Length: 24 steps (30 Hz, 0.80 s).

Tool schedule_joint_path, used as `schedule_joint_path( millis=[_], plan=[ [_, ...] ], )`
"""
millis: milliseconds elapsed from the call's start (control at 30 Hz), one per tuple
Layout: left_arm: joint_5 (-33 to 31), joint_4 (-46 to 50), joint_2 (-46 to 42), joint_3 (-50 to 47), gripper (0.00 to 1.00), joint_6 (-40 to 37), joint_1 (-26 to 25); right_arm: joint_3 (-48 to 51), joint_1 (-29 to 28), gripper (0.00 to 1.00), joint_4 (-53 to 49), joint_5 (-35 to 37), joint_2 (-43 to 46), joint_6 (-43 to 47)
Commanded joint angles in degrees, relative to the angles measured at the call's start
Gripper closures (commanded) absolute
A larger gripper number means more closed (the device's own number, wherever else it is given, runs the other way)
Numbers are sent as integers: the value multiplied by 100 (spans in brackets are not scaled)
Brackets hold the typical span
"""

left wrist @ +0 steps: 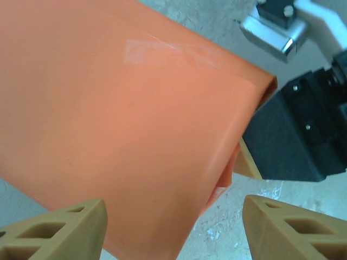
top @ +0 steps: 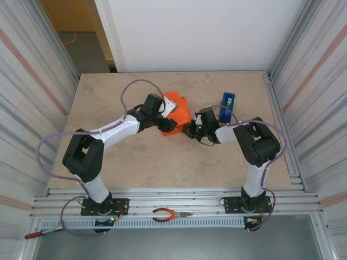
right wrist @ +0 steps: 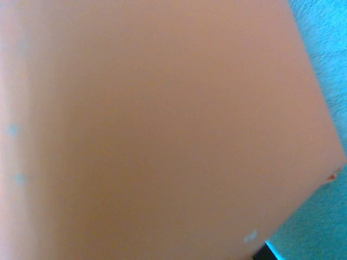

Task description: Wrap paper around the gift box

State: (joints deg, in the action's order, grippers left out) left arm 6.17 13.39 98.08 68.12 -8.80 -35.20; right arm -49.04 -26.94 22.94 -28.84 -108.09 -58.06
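The gift box sits near the middle of the table, a little toward the far edge, fully covered in the orange paper. A strip of clear tape shows on the wrap. The left gripper is spread wide, one finger on each side of the parcel's near corner. The right gripper is pressed together right at the parcel's right end. The blue tape dispenser stands just beyond it.

Left end effector, jaws apart
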Motion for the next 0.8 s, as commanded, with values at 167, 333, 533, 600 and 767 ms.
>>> schedule_joint_path(
  millis=[167, 333, 533, 600, 767],
  plan=[
    [-1316, -522, 277, -303, 29, -901, -462, -194, 57, 100, 88, -106, -147, -69],
    [-1383, -693, 291, -441, 28, -959, -491, -186, 57, 100, 107, -114, -168, -82],
    [-1544, -846, 411, -586, 27, -1070, -608, -185, 72, 100, 110, -140, -161, -82],
    [-1600, -911, 424, -635, 26, -1095, -635, -185, 84, 100, 110, -145, -169, -90],
    [-2126, -1373, 336, -942, 24, -1176, -724, -183, 82, 100, 106, -155, -169, -91]
  ],
)
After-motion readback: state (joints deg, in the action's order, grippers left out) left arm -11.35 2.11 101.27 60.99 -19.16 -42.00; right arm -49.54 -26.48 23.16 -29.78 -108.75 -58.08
